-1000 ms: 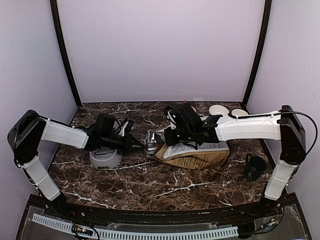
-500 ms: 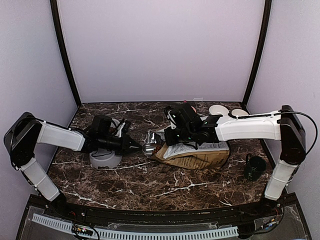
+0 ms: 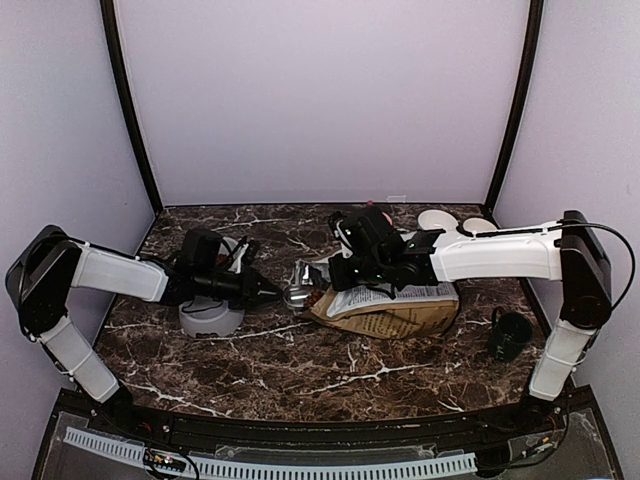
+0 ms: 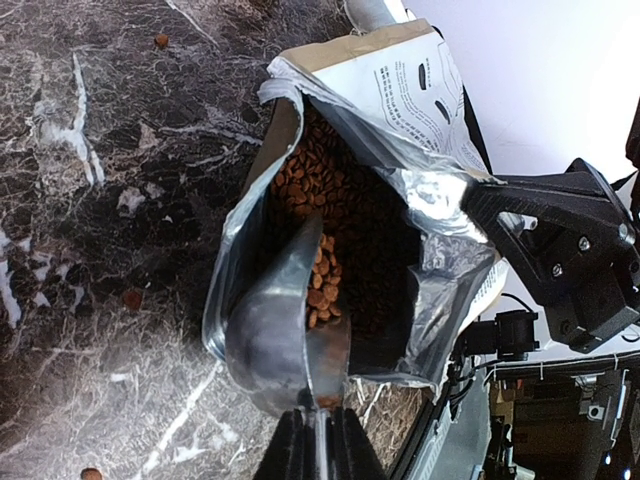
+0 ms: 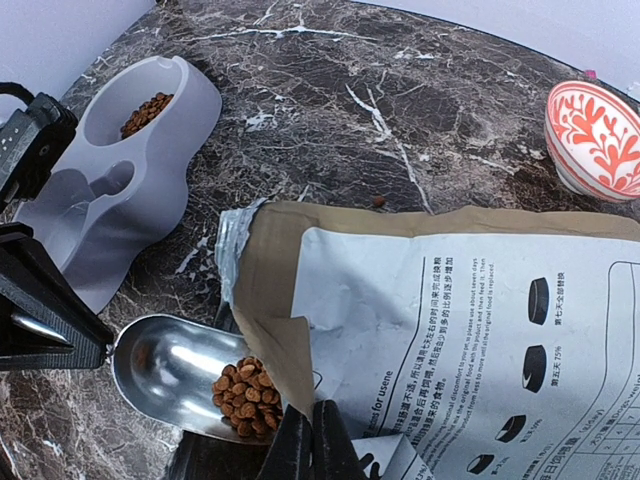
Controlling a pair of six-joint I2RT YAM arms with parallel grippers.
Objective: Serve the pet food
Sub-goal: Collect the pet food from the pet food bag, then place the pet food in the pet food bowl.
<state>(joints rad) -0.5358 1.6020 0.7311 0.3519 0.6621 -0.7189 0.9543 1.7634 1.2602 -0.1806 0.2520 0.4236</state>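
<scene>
A tan dog-food bag (image 3: 395,310) lies on its side, its foil-lined mouth facing left. My right gripper (image 3: 338,282) (image 5: 312,410) is shut on the upper flap of the bag (image 5: 450,300) and holds the mouth open. My left gripper (image 3: 268,293) (image 4: 320,415) is shut on the handle of a metal scoop (image 3: 298,297) (image 4: 285,320). The scoop (image 5: 170,370) sits at the bag's mouth, with a small heap of pet food (image 5: 245,395) in it. More pet food (image 4: 320,185) fills the bag. The grey double bowl (image 3: 210,318) (image 5: 120,170) has some kibble (image 5: 147,112) in one well.
A red-patterned bowl (image 5: 595,135) stands behind the bag. Two white round items (image 3: 438,219) lie at the back right and a black object (image 3: 510,335) near the right arm. Stray pellets (image 4: 131,298) (image 5: 378,201) dot the marble table (image 3: 300,370).
My left arm has drawn back slightly to the left, taking the scoop a little out of the bag's mouth. The right arm and bag have not moved.
</scene>
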